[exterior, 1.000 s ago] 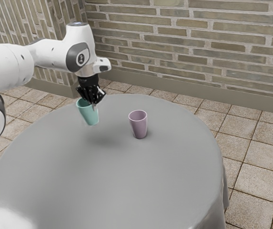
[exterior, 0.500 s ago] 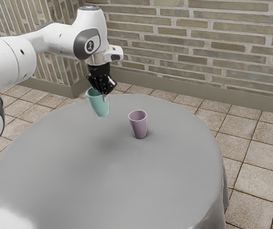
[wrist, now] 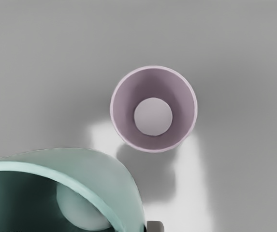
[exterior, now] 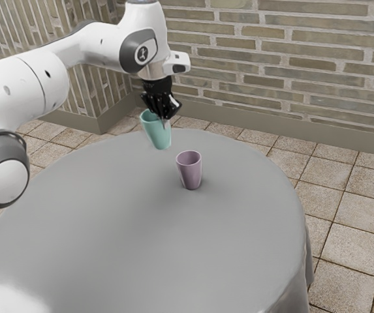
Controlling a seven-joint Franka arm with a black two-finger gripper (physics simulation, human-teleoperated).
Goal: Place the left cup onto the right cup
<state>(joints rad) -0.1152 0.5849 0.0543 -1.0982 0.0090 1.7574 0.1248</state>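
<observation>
A teal cup (exterior: 156, 130) hangs in the air above the grey round table (exterior: 141, 248), tilted a little, with my gripper (exterior: 158, 115) shut on its rim. It is up and toward the exterior view's left of the purple cup (exterior: 188, 169), which stands upright on the table. In the wrist view the teal cup (wrist: 61, 188) sits blurred just under my hand, and the purple cup (wrist: 153, 109) shows its open mouth beyond it, apart from the teal one.
A brick wall (exterior: 271, 59) runs behind the table and a tiled floor (exterior: 350, 215) lies around it. The table's edge (exterior: 304, 228) drops off toward the exterior view's right.
My gripper has carried the teal cup through the air toward the exterior view's right, closer to the purple cup. The purple cup has stayed put.
</observation>
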